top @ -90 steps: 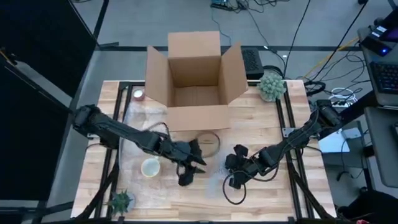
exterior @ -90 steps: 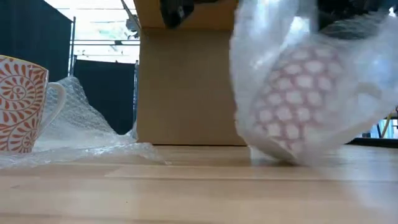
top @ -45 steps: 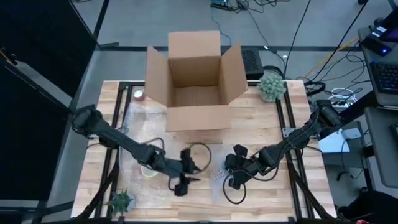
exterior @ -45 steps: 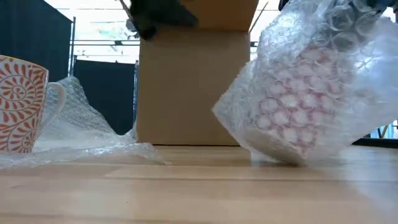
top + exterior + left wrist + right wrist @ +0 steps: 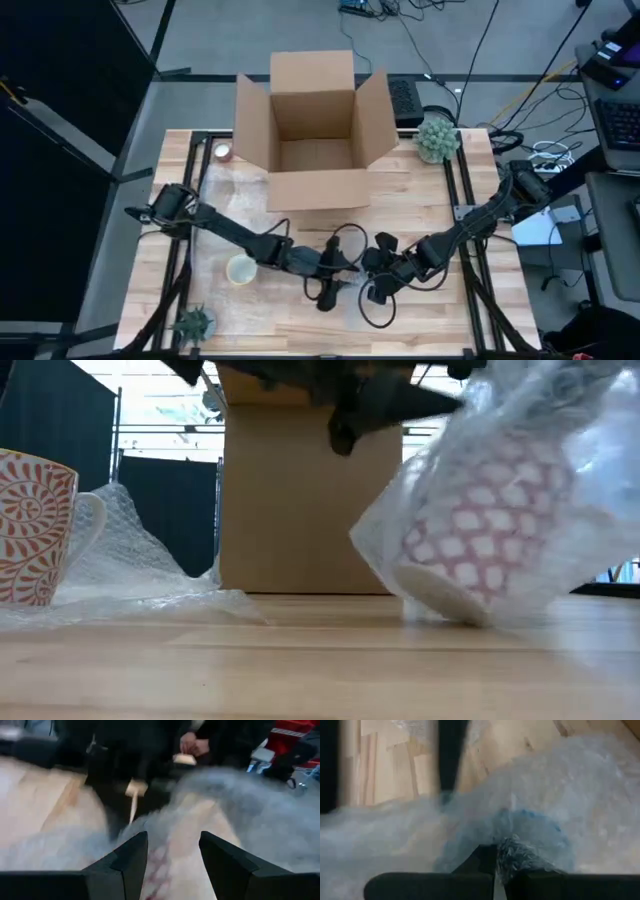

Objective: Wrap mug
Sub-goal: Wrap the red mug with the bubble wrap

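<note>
High view: light wooden slatted table (image 5: 420, 190) on a black frame, grey floor around it, black curtain along the left side, cables and desks with gear off to the right.

Left to right on the table:
- small green spiky plant (image 5: 193, 323) at the near left corner
- small pink-topped round container (image 5: 223, 152) near the far left edge
- clear bubble wrap sheet (image 5: 222, 200) spread over the left part of the table
- white mug with orange swirl pattern (image 5: 241, 269) standing upright on that sheet
- open brown cardboard box (image 5: 312, 130) at far centre, flaps out
- pink-patterned mug bundled in clear bubble wrap (image 5: 485, 540), near centre between the two grippers, tilted, one lower edge on the wood in the low view
- round pale green plant (image 5: 437, 138) at the far right corner

Left gripper (image 5: 340, 268) reaches across to centre, just beside the bundle; the left wrist view shows its fingers (image 5: 125, 862) spread apart with wrap between them, not clamped.
Right gripper (image 5: 375, 272) is at the bundle's right side; the right wrist view shows its jaws pinched on a fold of the wrap.

Open room: near strip of table in front of the mugs is bare wood; right half past the right arm is bare. Box closes off far centre.
</note>
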Controlling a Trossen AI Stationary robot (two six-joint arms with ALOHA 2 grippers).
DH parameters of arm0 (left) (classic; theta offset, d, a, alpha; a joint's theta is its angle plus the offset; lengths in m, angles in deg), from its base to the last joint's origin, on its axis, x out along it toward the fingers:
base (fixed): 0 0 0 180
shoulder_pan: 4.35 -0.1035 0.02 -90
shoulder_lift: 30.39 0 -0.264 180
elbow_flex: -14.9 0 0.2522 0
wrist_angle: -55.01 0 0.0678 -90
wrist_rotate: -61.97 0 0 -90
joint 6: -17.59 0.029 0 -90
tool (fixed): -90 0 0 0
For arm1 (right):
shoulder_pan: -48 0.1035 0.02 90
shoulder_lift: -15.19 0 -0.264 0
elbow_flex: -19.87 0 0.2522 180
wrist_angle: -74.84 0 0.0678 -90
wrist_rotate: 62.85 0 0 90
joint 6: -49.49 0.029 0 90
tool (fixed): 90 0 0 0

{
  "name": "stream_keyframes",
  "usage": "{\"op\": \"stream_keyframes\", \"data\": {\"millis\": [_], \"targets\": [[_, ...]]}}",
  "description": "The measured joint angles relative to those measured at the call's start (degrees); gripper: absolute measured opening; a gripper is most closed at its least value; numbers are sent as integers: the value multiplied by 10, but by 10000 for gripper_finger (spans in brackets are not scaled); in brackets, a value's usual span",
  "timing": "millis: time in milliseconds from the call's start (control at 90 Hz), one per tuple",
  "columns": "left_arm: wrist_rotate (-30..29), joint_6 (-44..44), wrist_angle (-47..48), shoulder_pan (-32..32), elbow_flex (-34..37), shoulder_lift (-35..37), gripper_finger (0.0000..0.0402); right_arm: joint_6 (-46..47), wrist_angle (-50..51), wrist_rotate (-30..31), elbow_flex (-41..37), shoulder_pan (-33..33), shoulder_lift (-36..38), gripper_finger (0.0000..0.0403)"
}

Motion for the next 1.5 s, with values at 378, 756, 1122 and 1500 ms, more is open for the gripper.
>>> {"op": "stream_keyframes", "data": {"millis": [378, 756, 1122, 1500], "targets": [[1, -4, 51, -17, -4, -14, 170, -16, -6, 0, 10, 3, 0, 0], [-11, -9, 63, 20, -4, -9, 170, -54, -12, -32, 65, 9, -33, 0], [-18, -9, 70, 17, -3, -9, 170, -85, -76, -33, 66, -11, -87, 0], [-23, -22, 151, 14, -7, -6, 170, -108, -53, -61, 66, -24, -70, 0]]}}
